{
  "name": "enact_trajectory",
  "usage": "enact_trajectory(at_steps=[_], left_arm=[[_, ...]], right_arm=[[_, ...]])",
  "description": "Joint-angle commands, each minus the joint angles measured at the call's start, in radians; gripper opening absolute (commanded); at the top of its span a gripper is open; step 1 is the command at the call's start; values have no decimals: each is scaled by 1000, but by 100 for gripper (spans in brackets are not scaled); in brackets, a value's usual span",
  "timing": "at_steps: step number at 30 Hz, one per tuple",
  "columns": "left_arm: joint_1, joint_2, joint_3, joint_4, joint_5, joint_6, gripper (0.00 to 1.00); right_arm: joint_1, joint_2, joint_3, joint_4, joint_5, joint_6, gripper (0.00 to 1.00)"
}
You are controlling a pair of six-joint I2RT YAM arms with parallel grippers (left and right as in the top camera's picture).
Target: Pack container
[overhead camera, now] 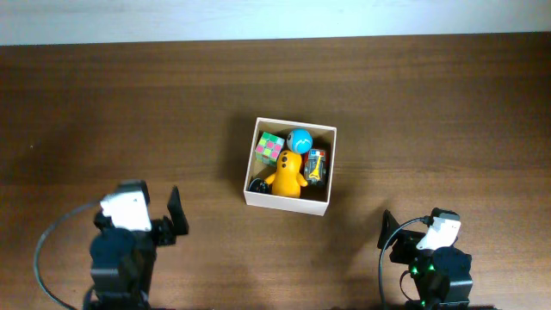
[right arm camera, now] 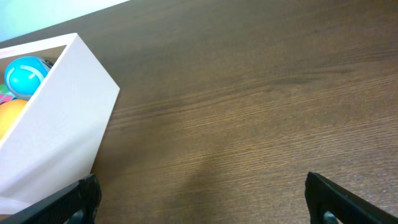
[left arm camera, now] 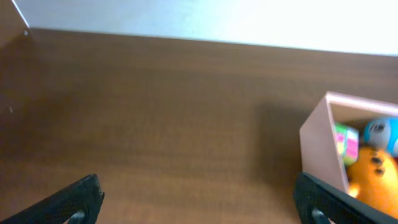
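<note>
**Box packed, both tools wide**

Overhead: the box (overhead camera: 287, 203) sits mid-tabletop (overhead camera: 103, 103), with a yellow toy (overhead camera: 287, 175) and a blue ball (overhead camera: 299, 139) inside.
Left wrist: the left tool (left arm camera: 199, 202) gapes wide and empty, with the box at 3 o'clock.
Right wrist: the right tool (right arm camera: 208, 199) is likewise wide, with the box at 9 o'clock.

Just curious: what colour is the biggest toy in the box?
The toy is orange-yellow, clearest overhead.
</note>
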Motion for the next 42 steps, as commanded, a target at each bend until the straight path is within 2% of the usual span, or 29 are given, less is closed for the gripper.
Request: enact_trajectory(at_steps=[1, 6, 19, 42], left_arm=[[5, -108, -99, 5, 33, 19, 99], [5, -203, -208, 5, 60, 19, 99], [5, -250, -365, 11, 70, 19, 99], [5, -253, -370, 15, 70, 19, 99]], right_arm=[[-8, -8, -7, 2, 1, 1, 99], [-8, -8, -7, 2, 1, 1, 99], [-8, -8, -7, 2, 1, 1, 99], [-8, -8, -7, 2, 1, 1, 99]])
